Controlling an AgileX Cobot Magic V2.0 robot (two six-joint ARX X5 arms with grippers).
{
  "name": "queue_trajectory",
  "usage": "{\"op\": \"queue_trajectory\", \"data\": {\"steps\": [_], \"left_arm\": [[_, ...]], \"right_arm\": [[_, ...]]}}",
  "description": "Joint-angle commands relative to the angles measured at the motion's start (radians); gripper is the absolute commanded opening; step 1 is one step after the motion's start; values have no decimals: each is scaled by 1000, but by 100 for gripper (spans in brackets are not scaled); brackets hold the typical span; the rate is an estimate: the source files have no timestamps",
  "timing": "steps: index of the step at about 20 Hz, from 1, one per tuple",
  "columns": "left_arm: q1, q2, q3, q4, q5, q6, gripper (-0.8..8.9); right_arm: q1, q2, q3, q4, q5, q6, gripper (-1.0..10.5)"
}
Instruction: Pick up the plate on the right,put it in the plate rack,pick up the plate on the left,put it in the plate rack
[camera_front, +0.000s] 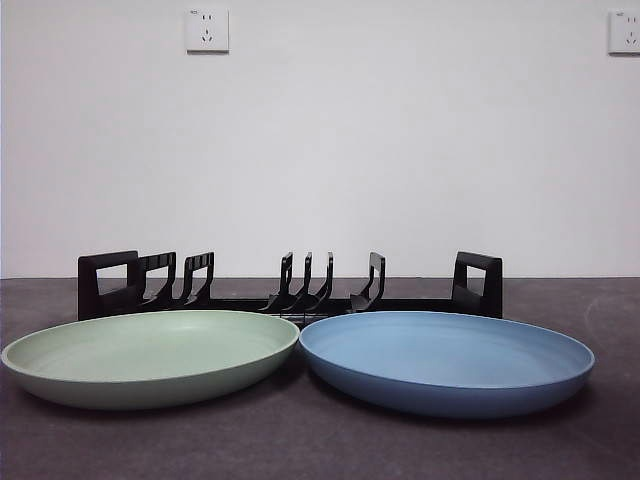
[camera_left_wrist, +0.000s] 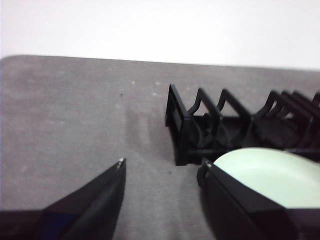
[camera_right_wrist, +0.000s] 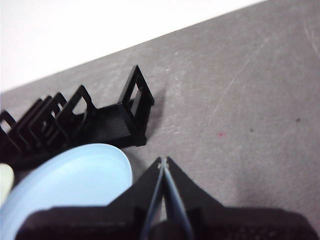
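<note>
Right gripper (camera_right_wrist: 163, 162) pressed together at the tips, holding nothing, poised above bare table (camera_right_wrist: 240, 115) just beside the blue plate (camera_right_wrist: 70, 175). Left gripper (camera_left_wrist: 162, 170) half open, empty too, hanging over the green plate (camera_left_wrist: 270, 172) near the rack's end handle.

In the front view: blue plate (camera_front: 445, 360) on the right, green plate (camera_front: 150, 355) on the left, rims touching or all but touching at the middle, both flat on the dark table (camera_front: 300, 445). Plate rack (camera_front: 290, 290) right behind them, running crosswise, prongs upright, every slot unfilled. Neither arm visible there.

Nothing of the task done so far; blue plate first.

On handling, as judgement: matte, even-coloured, thick-rimmed, so probably light plastic or fibre composite. Stiff, unlikely to shatter, but smooth enough to slide in a pinch. Shallow, with a low sloping wall. Best purchase on the rim nearest the right gripper, one jaw inside the wall, one under the outer lip. Jaws to be opened before any descent. Wide and held only at the edge, likely to sag or swing, so a firm squeeze and a slow tilt to upright before the prongs.
</note>
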Motion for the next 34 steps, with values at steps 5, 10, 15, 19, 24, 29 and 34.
{"op": "queue_trajectory", "data": {"steps": [5, 10, 15, 19, 24, 29, 34], "left_arm": [[0, -3, -10, 19, 77, -153, 251], [0, -3, 14, 41, 203, -174, 251], [0, -3, 23, 84, 386, -179, 251], [0, -3, 23, 116, 443, -225, 251], [0, -3, 23, 123, 460, -313, 251], [0, -3, 23, 119, 469, -358, 251], [0, -3, 24, 116, 497, -380, 231]], "right_arm": [[3, 6, 23, 7, 3, 91, -9], [0, 56, 92, 8, 11, 90, -9], [0, 131, 155, 9, 11, 90, -9], [0, 203, 210, 10, 11, 90, -9], [0, 332, 296, 10, 7, 75, -9], [0, 486, 402, 6, -1, 18, -9], [0, 651, 517, -42, -5, -29, -9]]}}
